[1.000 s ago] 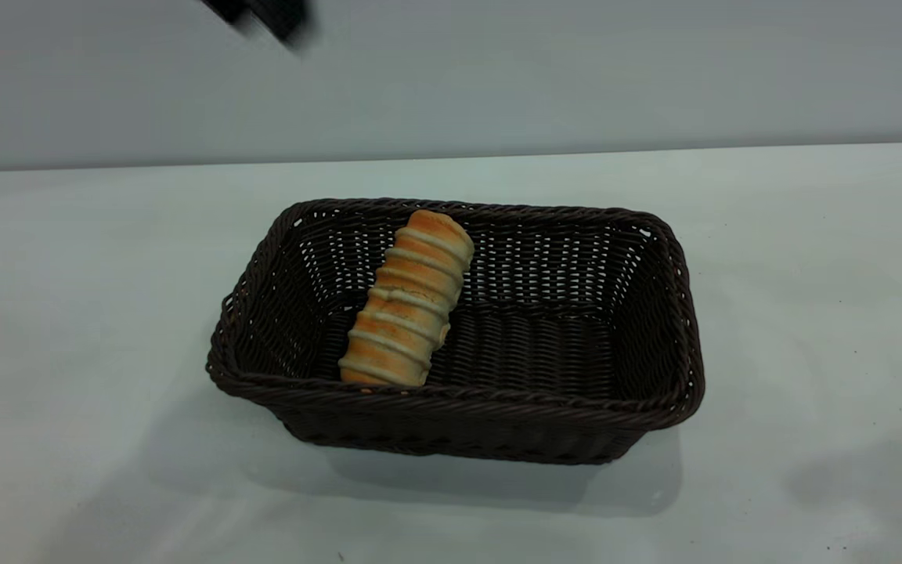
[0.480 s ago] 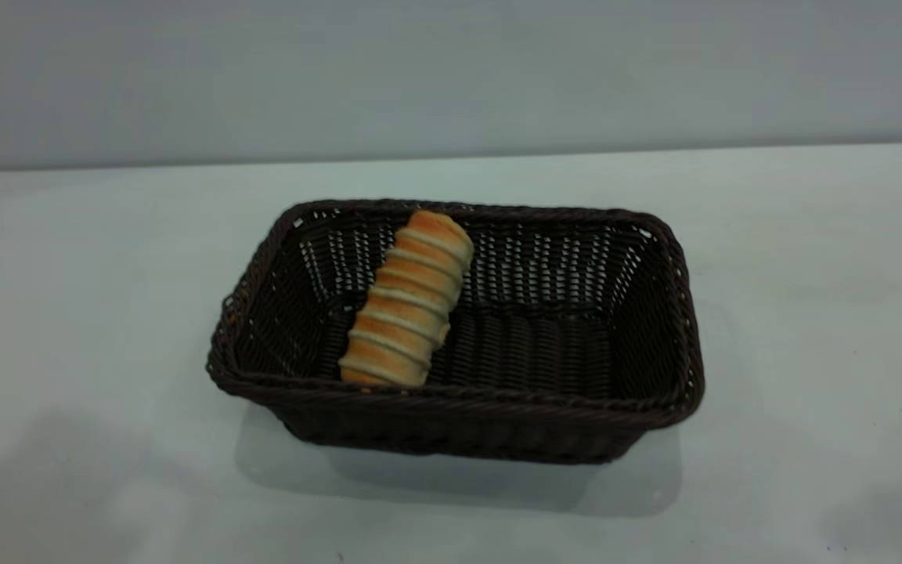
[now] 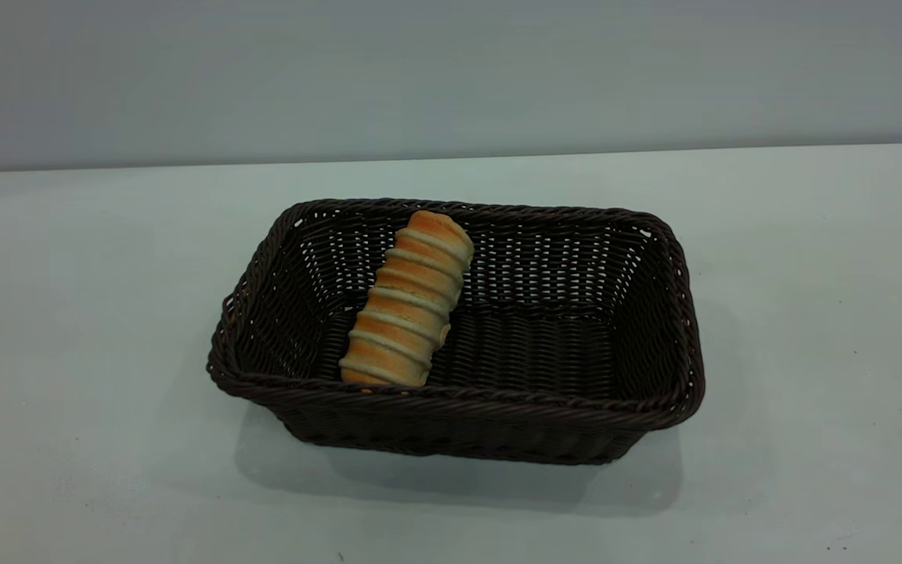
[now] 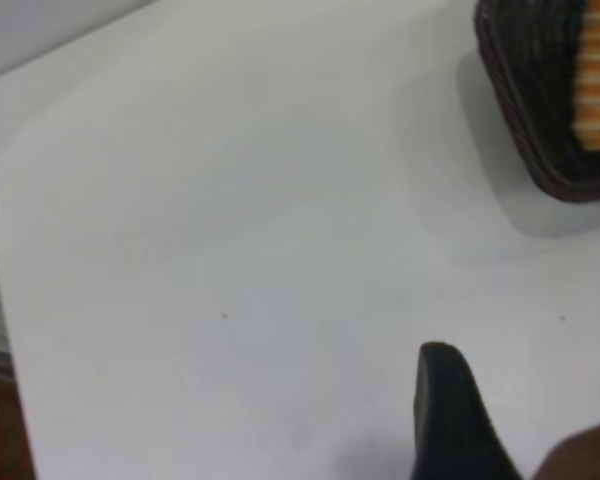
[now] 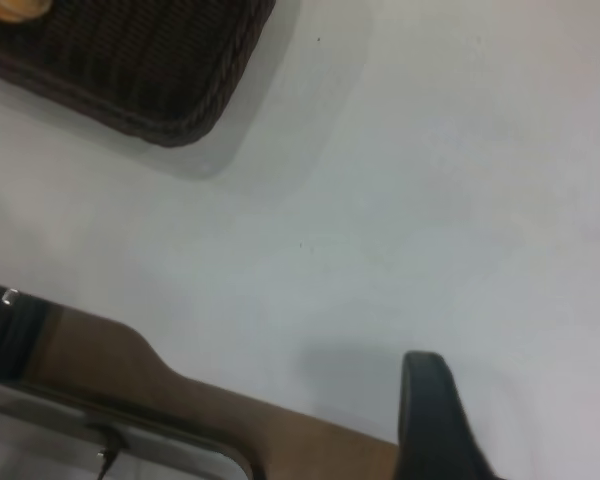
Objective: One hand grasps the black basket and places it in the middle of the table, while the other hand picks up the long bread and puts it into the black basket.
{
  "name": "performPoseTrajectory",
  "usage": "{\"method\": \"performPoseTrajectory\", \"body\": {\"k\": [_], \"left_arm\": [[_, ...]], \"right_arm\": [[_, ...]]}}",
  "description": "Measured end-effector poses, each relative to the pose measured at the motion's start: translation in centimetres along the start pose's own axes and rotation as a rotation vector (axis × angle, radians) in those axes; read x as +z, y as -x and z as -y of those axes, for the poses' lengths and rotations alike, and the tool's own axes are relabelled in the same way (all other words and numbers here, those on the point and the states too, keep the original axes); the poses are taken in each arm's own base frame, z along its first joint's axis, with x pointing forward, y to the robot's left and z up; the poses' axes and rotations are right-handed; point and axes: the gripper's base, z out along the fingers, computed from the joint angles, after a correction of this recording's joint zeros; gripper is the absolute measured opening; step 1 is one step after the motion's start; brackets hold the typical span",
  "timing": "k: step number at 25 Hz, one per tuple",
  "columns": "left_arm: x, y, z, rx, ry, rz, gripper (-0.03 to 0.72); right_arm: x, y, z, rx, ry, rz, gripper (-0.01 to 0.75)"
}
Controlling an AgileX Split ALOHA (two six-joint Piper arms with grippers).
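Observation:
The black basket stands in the middle of the table. The long bread lies inside it toward its left end, leaning against the far wall. Neither gripper shows in the exterior view. In the left wrist view my left gripper is open and empty above bare table, well away from the basket's end, where the bread shows. In the right wrist view my right gripper is open and empty, with one finger showing, above the table near its edge, far from the basket's corner.
The table's wooden edge and a metal frame lie below my right gripper. A grey wall rises behind the table.
A black gripper that was blurred at the top left of the exterior view has left the view. Basket and bread have not moved.

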Motion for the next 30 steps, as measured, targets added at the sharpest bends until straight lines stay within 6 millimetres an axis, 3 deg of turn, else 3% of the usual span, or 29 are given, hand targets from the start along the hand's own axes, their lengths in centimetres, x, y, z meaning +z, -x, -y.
{"method": "performPoseTrajectory", "body": {"k": [4, 7, 14, 21, 30], "left_arm": [[-0.3, -4.3, 0.3, -0.018, -0.018, 0.037, 0.428], [0.6, -7.3, 0.8, -0.046, -0.043, 0.034, 0.428], [2.6, -12.2, 2.1, -0.086, -0.101, 0.033, 0.428], [3.5, -14.0, 2.8, -0.131, -0.148, 0.072, 0.428], [4.0, -14.4, 2.9, -0.101, -0.147, 0.066, 0.428]], "right_arm": [[-0.1, -3.0, -0.5, 0.006, 0.014, 0.057, 0.456], [0.4, -4.8, -0.9, 0.012, 0.040, 0.120, 0.456], [1.8, -8.0, -1.5, -0.043, 0.068, 0.174, 0.456], [1.3, -9.1, -1.7, -0.064, 0.065, 0.217, 0.456], [1.2, -9.6, -1.7, -0.073, 0.070, 0.191, 0.456]]}}
